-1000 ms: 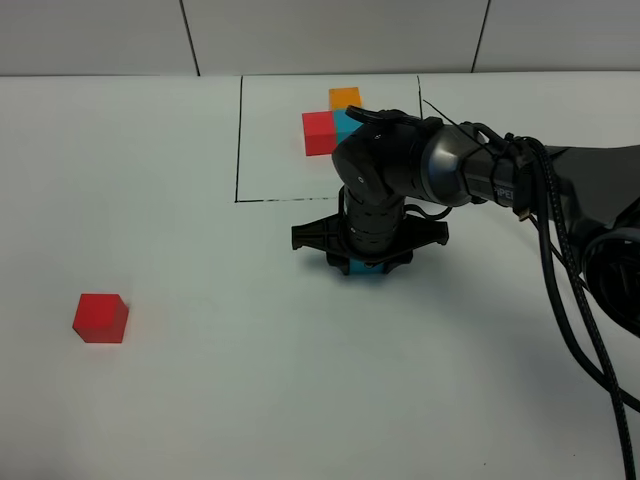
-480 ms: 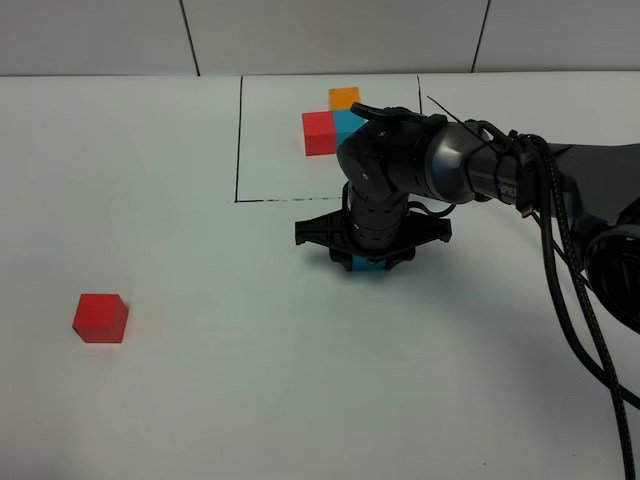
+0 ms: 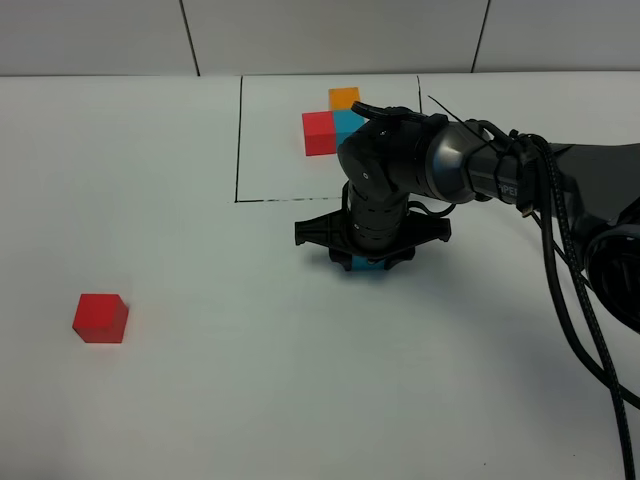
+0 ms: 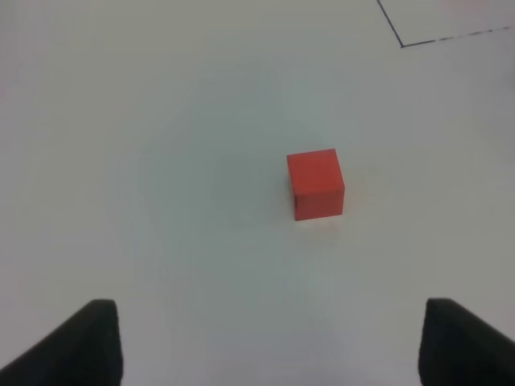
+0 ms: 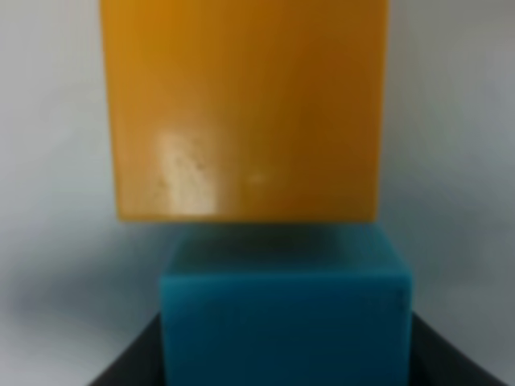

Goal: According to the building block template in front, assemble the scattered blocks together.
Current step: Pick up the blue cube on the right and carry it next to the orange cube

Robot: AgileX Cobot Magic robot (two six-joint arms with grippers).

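The building block template (image 3: 334,120), a red, cyan-blue and orange cluster, sits inside the black drawn rectangle (image 3: 240,140) at the back. My right gripper (image 3: 366,262) points down just in front of that rectangle, shut on the cyan-blue block (image 3: 367,269). In the right wrist view the cyan-blue block (image 5: 286,314) sits between the fingers (image 5: 133,366) and touches the orange block (image 5: 245,108) beyond it. The arm hides the orange block in the high view. The red block (image 3: 100,317) lies alone at the front left. My left gripper (image 4: 272,326) hovers open a short way from the red block (image 4: 315,183).
The white table (image 3: 250,400) stretches wide around the blocks. The right arm's black cables (image 3: 575,300) hang along the right side. A corner of the drawn rectangle (image 4: 401,42) shows in the left wrist view.
My right gripper with the cyan-blue block has shifted very slightly to the right. The red block and the left gripper have not moved.
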